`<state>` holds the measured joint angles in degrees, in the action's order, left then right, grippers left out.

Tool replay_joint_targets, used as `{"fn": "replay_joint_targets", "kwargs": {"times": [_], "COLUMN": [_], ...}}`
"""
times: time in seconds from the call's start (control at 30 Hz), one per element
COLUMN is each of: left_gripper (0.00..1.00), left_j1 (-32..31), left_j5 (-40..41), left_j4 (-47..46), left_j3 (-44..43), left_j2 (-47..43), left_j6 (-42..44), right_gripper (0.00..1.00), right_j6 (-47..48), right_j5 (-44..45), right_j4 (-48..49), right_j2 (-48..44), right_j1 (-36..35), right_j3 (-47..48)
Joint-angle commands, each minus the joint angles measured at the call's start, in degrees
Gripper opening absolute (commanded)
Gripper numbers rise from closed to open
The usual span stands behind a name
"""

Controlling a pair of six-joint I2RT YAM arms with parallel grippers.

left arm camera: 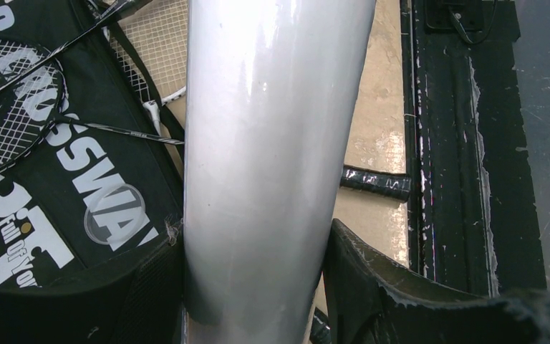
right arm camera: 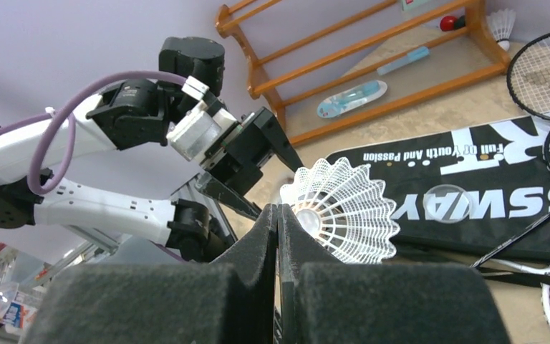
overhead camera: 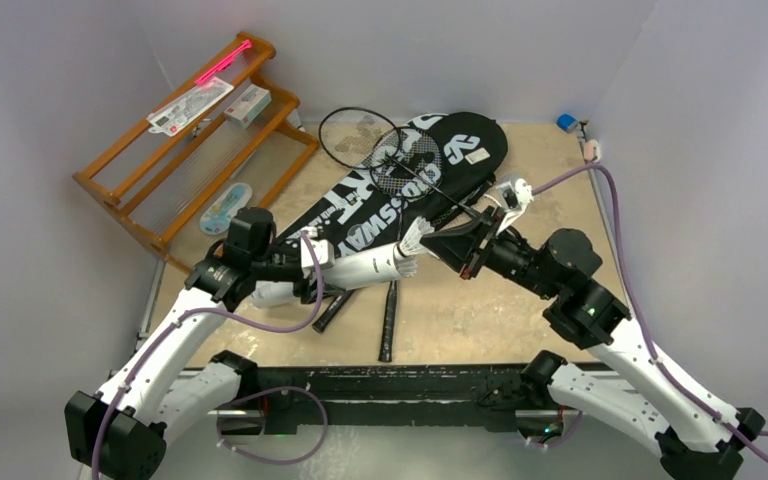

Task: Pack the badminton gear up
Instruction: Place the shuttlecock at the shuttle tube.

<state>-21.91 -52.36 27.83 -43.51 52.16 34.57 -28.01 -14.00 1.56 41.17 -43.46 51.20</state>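
A white mesh-skirted shuttlecock (right arm camera: 344, 211) is held in the air at the tip of the right gripper (right arm camera: 278, 215). The gripper's two black foam fingers are pressed almost flat together, with only a thin seam between them, and the edge of the skirt is pinched there. The shuttlecock is seen just beside the open end of a long white tube (left arm camera: 272, 143); whether the two touch cannot be told.

The tube is raised above the table and lies nearly level, pointing towards the right arm. It is clamped near its rear end by the left gripper (left arm camera: 254, 279), one black finger (left arm camera: 372, 287) pressed against each side of it.

Below and behind the tube, a black racket-shaped cover (overhead camera: 460, 150) lettered "SPORT" and "CROSSWAY" is laid on the tan table (overhead camera: 520, 300). Two thin-framed rackets (overhead camera: 405, 165) are rested with their heads on the cover. Their black handles (overhead camera: 390, 320) point towards the near edge.

At the far left, an orange-brown wooden rack (right arm camera: 401, 100) is stood against the wall, with a pink stick (overhead camera: 222, 62) and small packets (overhead camera: 190, 105) on it. A second shuttlecock (right arm camera: 501, 25) is seen upright beside the end of the rack.
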Motion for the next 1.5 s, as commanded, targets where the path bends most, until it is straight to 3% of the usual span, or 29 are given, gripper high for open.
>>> {"fn": "replay_joint_targets", "kwargs": {"times": [0.0,0.23,0.6,0.67,0.8,0.97,1.03,1.07,1.17,1.2,1.47], "left_gripper": [0.35,0.35,0.35,0.35,0.35,0.35,0.35,0.35,0.35,0.35,0.35], "left_j1": [-0.1,-0.1,-0.1,0.0,-0.1,0.0,-0.1,0.0,-0.1,-0.1,-0.1], "left_j5": [-3.0,-3.0,-2.9,-2.9,-2.9,-2.9,-2.9,-2.9,-3.0,-3.1,-3.0], "left_j4": [-2.7,-2.7,-2.6,-2.5,-2.5,-2.4,-2.4,-2.4,-2.4,-2.4,-2.4], "left_j3": [-2.2,-2.3,-2.2,-2.3,-2.2,-2.2,-2.3,-2.2,-2.3,-2.3,-2.3], "left_j2": [-0.5,-0.5,-0.3,-0.3,-0.2,-0.2,-0.2,-0.2,-0.3,-0.3,-0.2], "left_j6": [-0.2,-0.1,-0.2,-0.2,-0.2,-0.1,0.0,0.0,0.0,0.0,0.1], "right_gripper": [0.00,0.00,0.01,0.08,0.37,0.48,0.47,0.42,0.03,0.00,0.00], "right_j6": [0.9,1.3,-3.7,-3.3,-1.3,0.4,0.8,1.0,1.1,1.2,0.6], "right_j5": [-1.9,-2.0,-11.7,-11.4,-9.4,-5.2,-4.0,-3.0,-0.5,-0.5,-1.6], "right_j4": [5.1,4.2,11.8,10.5,6.6,3.0,0.7,-0.3,-2.9,-3.6,-3.4], "right_j2": [0.3,-0.1,3.6,3.7,2.1,-1.3,-2.1,-2.2,-1.7,-1.2,1.5], "right_j1": [-0.1,-0.1,-0.1,-0.1,-0.1,-0.1,0.0,-0.1,-0.1,-0.1,0.0], "right_j3": [-2.6,-4.6,-10.7,-10.2,-8.7,-7.6,-6.6,-5.9,-4.0,-3.4,-4.0]}}
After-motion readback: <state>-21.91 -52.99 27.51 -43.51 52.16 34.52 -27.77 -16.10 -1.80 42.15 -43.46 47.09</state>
